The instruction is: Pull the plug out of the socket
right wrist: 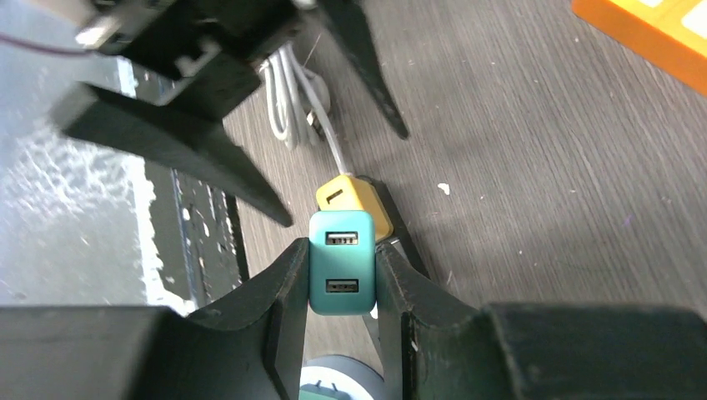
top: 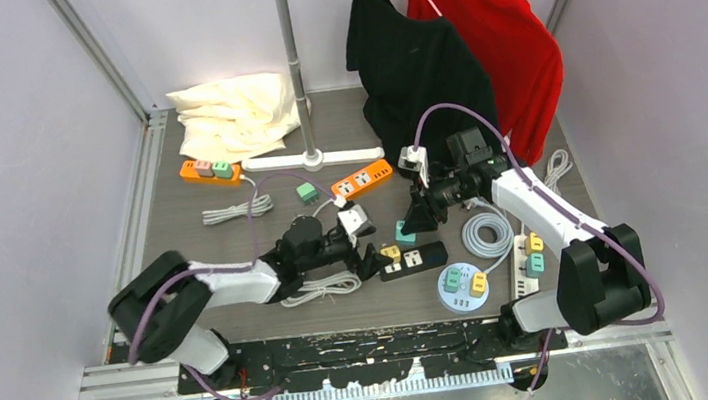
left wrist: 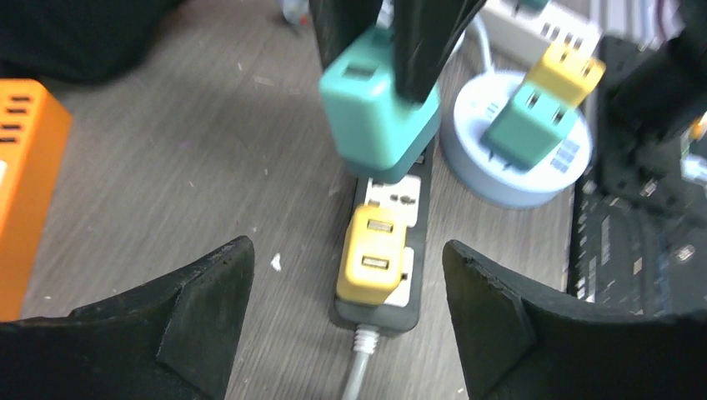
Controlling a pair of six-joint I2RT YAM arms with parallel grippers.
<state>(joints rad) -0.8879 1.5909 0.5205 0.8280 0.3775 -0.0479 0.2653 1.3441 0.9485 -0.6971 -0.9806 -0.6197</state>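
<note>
On the grey counter (top: pixel 184 204), the right jaws clamp the teal plug (right wrist: pixel 342 262) at the black power strip (top: pixel 427 257); the left jaws gape wide, empty.

Mid-worktop (top: pixel 194 240): power strip (top: pixel 425 258), seated plug (top: pixel 390 252) on left end. Held plug (right wrist: pixel 341 275) between right gripper (right wrist: pixel 342 254) jaws, over strip, just right of seated plug. Round socket hub (top: pixel 463 286) front-right of strip; coiled cable (top: pixel 488 233) right; left gripper (top: pixel 369 257) left.

No legible text, brand, number or sign is found in any view. A bluish patch on the round pale-blue plastic socket hub (left wrist: pixel 534 187) and markings on the black plastic power strip (left wrist: pixel 377 315) are too blurred to read.
</note>
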